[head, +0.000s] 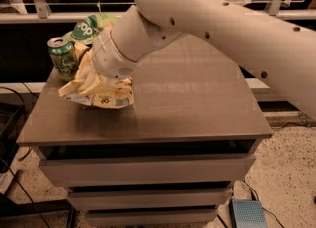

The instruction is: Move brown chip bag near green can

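At the upper left, your green can (63,58) stands upright. Just right of it, perhaps touching, lies the crumpled brown chip bag (101,93), its long axis running left to right. The gripper (96,76) presses into the bag from above. You cannot tell its grip.

On the table (197,103), at its back left corner, stand the green can (62,57), the brown chip bag (101,95) just beside it under the gripper (105,75), and a green chip bag (91,27) behind
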